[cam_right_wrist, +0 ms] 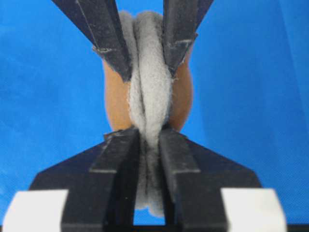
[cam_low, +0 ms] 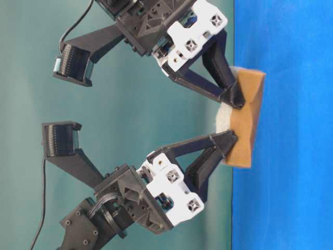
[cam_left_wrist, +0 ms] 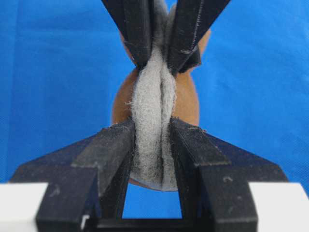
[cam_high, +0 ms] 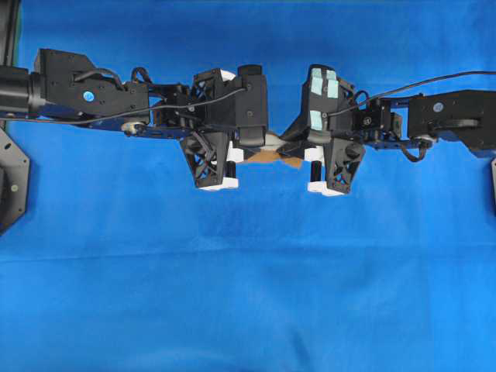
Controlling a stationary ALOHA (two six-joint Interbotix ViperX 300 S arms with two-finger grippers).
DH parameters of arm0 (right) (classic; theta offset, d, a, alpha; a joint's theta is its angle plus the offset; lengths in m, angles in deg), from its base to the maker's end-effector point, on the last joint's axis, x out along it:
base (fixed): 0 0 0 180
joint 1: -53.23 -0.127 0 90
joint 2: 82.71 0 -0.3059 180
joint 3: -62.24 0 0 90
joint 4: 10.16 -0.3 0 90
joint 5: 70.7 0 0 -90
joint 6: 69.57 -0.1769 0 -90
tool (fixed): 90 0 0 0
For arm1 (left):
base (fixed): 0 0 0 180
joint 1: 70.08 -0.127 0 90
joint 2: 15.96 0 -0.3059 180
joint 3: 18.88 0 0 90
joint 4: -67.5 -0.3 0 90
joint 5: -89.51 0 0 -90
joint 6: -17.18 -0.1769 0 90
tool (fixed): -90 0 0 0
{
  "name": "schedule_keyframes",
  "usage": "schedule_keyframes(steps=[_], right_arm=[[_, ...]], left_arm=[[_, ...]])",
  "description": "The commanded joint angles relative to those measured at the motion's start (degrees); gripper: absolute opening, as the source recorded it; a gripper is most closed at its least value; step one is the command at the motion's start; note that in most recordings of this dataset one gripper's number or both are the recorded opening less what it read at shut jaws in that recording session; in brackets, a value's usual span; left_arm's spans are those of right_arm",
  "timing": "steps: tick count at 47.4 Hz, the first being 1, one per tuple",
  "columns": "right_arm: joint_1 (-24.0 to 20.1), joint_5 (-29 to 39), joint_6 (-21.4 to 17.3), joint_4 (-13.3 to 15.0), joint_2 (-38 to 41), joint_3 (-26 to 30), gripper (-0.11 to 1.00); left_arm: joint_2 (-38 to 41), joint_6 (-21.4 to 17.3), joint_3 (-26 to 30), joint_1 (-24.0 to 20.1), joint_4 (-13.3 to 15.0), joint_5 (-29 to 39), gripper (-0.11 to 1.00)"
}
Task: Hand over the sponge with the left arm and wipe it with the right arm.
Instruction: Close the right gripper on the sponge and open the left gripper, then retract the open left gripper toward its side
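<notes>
The sponge (cam_high: pixel 267 156) sits between the two grippers at the middle of the overhead view. It is folded, with the whitish-grey layer (cam_left_wrist: pixel 152 111) pinched inward and the orange-brown layer (cam_low: pixel 244 120) outward. My left gripper (cam_left_wrist: pixel 152 129), with the plain black body, is shut on one end. My right gripper (cam_right_wrist: pixel 148 136), with the pale teal patches (cam_high: pixel 324 85), is shut on the other end. In each wrist view the other arm's fingers grip the sponge's far end at the top. The sponge is held up clear of the blue cloth (cam_low: pixel 291 156).
The blue cloth (cam_high: pixel 248 294) covers the whole table. Both arms (cam_high: pixel 85 97) reach in from the sides along the back. A black mount (cam_high: pixel 12 186) stands at the left edge.
</notes>
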Motion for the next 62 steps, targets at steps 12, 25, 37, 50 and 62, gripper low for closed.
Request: schedule_keyframes(steps=[12, 25, 37, 50, 62], right_arm=[[0.09, 0.35, -0.09, 0.09, -1.67, 0.70, 0.16], [0.00, 0.35, -0.18, 0.09, -2.81, -0.53, 0.16], [-0.79, 0.53, -0.18, 0.09, -2.29, -0.62, 0.16], [-2.37, 0.18, -0.35, -0.44, 2.99, -0.53, 0.16], [-2.81, -0.53, -0.44, -1.05, 7.21, -0.26, 0.16]], left_arm=[[-3.60, 0.97, -1.14, 0.44, 0.00, -3.08, 0.48], [-12.48, 1.32, -8.70, 0.53, 0.00, -13.62, 0.89], [-22.06, 1.49, -17.40, 0.62, 0.09, -20.65, 0.90], [-30.32, 1.58, -23.64, 2.11, 0.18, -24.35, 0.90], [-34.89, 3.08, -26.46, 2.55, 0.18, -25.66, 0.90]])
